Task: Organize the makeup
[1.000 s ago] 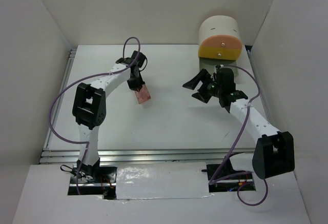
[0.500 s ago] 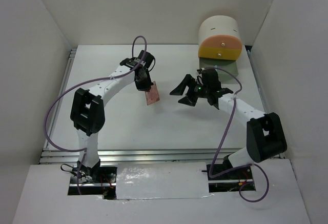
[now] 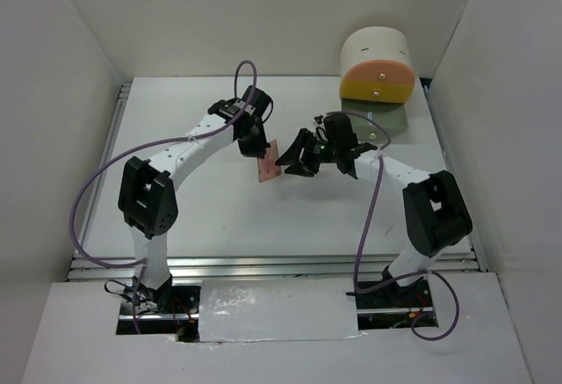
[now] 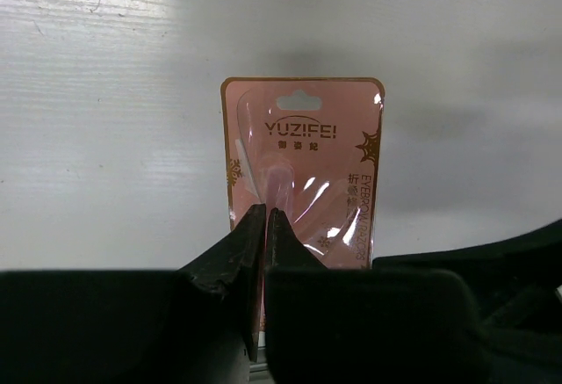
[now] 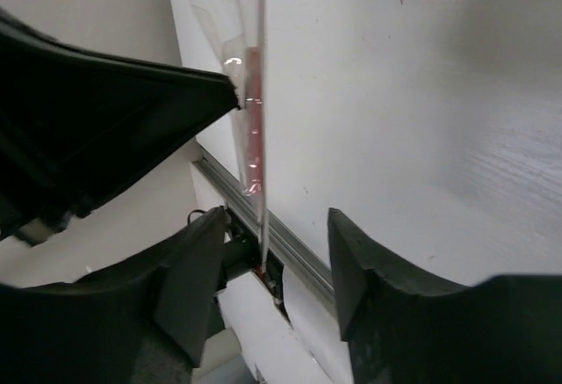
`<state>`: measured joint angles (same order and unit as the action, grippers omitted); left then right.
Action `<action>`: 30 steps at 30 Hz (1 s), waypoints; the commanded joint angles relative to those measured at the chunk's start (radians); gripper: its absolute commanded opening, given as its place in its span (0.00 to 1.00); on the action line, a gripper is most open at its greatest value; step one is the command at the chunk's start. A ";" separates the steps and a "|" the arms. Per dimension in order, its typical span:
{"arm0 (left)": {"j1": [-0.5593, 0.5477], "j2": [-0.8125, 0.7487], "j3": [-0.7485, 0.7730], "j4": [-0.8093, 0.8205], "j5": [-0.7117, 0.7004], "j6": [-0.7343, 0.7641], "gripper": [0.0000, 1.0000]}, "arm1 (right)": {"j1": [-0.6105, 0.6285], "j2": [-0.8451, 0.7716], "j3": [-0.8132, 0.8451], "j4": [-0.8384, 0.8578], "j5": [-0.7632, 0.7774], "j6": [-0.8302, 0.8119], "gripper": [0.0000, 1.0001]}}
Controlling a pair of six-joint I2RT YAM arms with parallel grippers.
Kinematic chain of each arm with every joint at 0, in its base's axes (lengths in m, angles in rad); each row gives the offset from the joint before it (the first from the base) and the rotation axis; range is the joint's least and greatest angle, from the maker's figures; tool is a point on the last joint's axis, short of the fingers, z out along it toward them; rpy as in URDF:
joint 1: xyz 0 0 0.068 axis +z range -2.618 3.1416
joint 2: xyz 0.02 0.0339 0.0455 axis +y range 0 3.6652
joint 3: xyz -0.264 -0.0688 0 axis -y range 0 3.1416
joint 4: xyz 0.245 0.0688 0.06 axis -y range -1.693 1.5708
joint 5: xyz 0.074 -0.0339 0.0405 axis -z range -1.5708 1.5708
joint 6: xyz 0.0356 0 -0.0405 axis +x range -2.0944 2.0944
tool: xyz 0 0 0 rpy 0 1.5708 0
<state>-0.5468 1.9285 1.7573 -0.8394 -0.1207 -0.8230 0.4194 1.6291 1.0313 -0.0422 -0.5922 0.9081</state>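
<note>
My left gripper (image 3: 260, 150) is shut on a flat pink rectangular makeup card (image 3: 267, 163) in clear blister wrap and holds it above the table's middle. In the left wrist view the card (image 4: 307, 169) stands up from the shut fingertips (image 4: 263, 217). My right gripper (image 3: 290, 158) is open right beside the card, its jaws spread to either side of the card's edge. In the right wrist view the card (image 5: 253, 112) shows edge-on between the two open fingers (image 5: 369, 261), touching neither. A small pale stick-like item lies in the open drawer at the back right.
A large round cream drawer unit (image 3: 378, 66) with peach and yellow fronts stands at the back right, its grey-green bottom drawer open. White walls enclose the table on the left, back and right. Purple cables loop off both arms.
My left gripper carried the pink card rightward toward the middle. My right arm swung left, and its open jaws now straddle the card's edge.
</note>
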 commanded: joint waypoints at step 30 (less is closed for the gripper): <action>0.062 -0.121 0.280 -0.224 -0.088 -0.001 0.99 | 0.032 -0.053 0.007 0.150 0.126 0.147 0.00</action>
<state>-0.5209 1.8797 2.0045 -0.9833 -0.1616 -0.8162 0.4870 1.6638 1.0504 0.0395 -0.5323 1.0237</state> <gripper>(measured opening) 0.993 0.009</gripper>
